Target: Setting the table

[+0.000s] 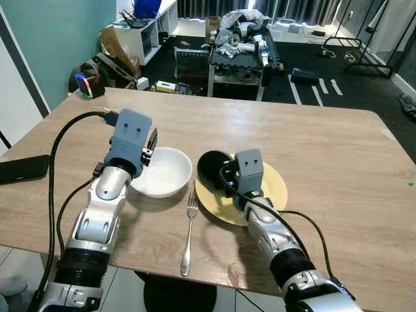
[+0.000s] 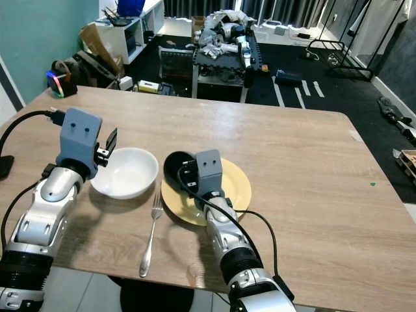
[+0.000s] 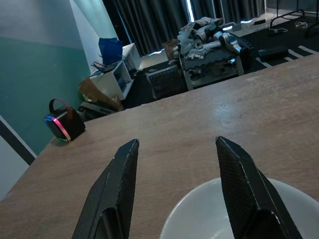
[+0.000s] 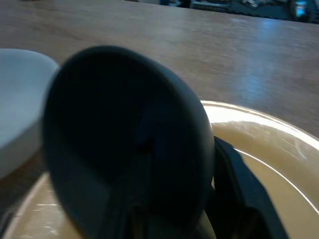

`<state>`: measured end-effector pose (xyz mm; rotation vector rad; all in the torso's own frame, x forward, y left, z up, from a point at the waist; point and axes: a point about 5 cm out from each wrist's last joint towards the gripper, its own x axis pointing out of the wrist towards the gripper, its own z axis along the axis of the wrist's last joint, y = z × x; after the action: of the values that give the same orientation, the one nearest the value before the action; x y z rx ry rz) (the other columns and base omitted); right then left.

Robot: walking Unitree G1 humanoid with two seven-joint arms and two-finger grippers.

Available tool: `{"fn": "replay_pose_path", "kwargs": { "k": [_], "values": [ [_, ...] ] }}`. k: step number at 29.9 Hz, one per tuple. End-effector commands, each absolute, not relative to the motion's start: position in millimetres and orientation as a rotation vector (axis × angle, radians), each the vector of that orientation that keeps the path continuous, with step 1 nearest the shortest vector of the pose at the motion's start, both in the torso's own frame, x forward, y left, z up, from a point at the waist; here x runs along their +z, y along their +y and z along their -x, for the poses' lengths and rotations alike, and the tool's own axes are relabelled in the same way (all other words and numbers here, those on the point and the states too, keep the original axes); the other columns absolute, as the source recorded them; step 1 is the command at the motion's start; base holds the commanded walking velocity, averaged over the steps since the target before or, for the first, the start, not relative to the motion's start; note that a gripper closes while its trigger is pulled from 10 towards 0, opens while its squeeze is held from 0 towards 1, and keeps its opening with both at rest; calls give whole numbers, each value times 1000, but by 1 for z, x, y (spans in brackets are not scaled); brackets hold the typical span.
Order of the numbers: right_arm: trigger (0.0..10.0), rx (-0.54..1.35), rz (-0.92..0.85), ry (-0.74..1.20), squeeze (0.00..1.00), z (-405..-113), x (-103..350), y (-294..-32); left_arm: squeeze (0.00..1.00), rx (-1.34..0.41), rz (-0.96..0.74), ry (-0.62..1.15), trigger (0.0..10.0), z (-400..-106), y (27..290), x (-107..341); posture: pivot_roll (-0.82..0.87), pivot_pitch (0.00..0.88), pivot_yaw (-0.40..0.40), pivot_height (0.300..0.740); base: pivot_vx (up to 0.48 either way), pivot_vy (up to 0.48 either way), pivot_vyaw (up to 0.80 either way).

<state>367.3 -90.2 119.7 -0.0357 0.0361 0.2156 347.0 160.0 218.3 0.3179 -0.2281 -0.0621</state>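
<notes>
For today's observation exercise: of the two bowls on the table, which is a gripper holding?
The black bowl, tilted over the yellow plate in the right gripper. The white bowl sits free under the open left gripper.

Home room: wooden dining table [image 1: 312, 130], dark curtains [image 1: 305, 9], cluttered shelving [image 1: 140, 32].

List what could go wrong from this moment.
1. The right tool pinches the black bowl by its rim, tilted over the yellow plate; it might slip and knock the plate.
2. The open left tool hovers at the white bowl; descending, it could shove it toward the fork.
</notes>
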Motion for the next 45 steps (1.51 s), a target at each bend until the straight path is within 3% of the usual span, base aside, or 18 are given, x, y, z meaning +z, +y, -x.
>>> {"fn": "replay_pose_path", "kwargs": {
  "k": [1,15,24,25,26,35,45],
  "values": [
    [0,181,34,51,0,-368,118,-92,0,-48,-314,-222,10000,-345,163,217,48,0,35,740,0,0,0],
    [0,58,-32,-109,0,-371,149,-127,0,-49,-300,-219,10000,-344,160,214,23,0,35,740,0,0,0],
    [0,50,-231,-259,0,-339,182,-148,0,-111,-231,-198,10000,-337,148,209,-15,0,46,740,0,0,0],
    [235,54,-277,-271,0,-332,186,-149,0,-133,-214,-194,10000,-333,144,207,-27,0,52,740,0,0,0],
    [10000,51,-323,-276,0,-325,189,-151,0,-154,-186,-188,10000,-329,140,205,-38,0,56,740,0,0,0],
    [10000,-68,-387,-294,0,-299,190,-176,0,-208,-89,-172,10000,-315,121,200,-86,0,75,740,0,0,0],
    [10000,-62,-341,-227,0,-281,184,-177,0,-207,-107,-117,10000,-314,119,191,-97,0,82,740,0,0,0]
  ]
}}
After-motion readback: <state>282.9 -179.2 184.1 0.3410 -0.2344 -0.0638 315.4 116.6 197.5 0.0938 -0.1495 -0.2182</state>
